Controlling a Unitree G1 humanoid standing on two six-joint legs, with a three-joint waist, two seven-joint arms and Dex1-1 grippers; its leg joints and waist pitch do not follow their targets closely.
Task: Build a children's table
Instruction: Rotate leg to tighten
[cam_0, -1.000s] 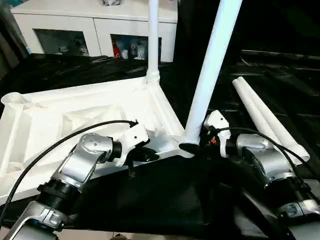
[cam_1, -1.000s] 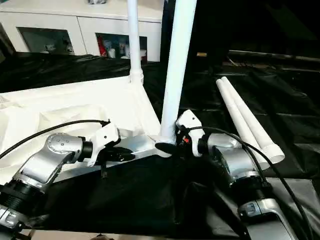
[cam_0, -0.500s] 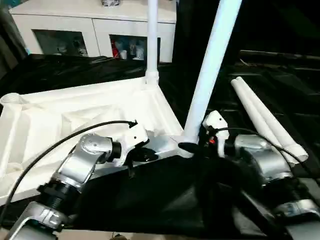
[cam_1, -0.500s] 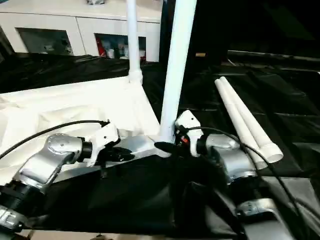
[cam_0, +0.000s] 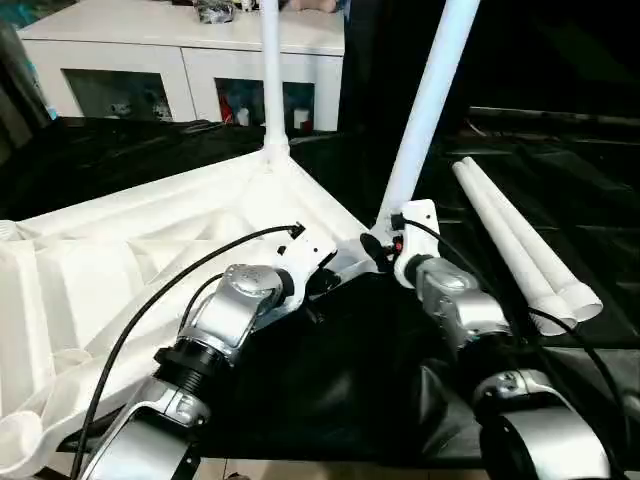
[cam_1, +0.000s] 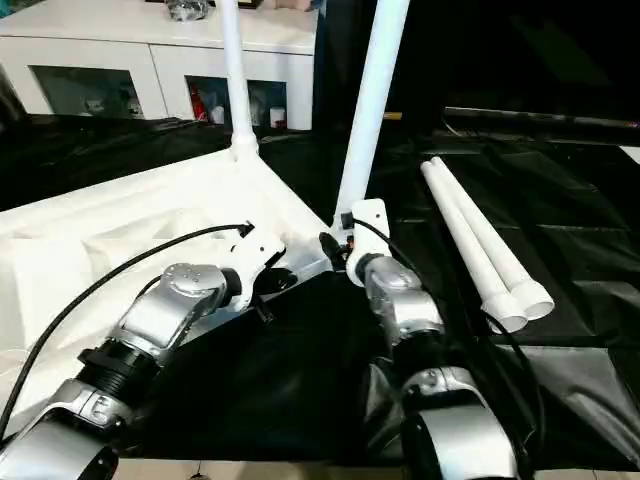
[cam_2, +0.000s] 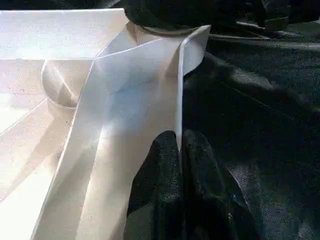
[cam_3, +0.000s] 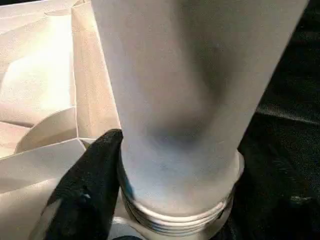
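In the left eye view, the white tabletop (cam_0: 150, 270) lies upside down on a black cloth (cam_0: 350, 390), its ribbed underside facing up. Two legs stand in its corner sockets: the far leg (cam_0: 270, 70) is upright, and the near leg (cam_0: 430, 100) leans a little to the right. Two loose legs (cam_0: 520, 240) lie side by side on the cloth, to the right of the tabletop. A white cabinet (cam_0: 190, 60) stands behind.

In the right eye view, the left gripper (cam_1: 283, 279) is at the near edge of the tabletop, and the right gripper (cam_1: 336, 249) is at the foot of the near leg.

In the left wrist view, the two black fingers (cam_2: 160, 190) of the left gripper are pressed together on the thin rim of the tabletop, so they pinch it.

In the right wrist view, one black finger (cam_3: 85, 190) of the right gripper lies against the base of the near leg, just above its threaded end. The gripper stands wide around the leg and seems to hold it.
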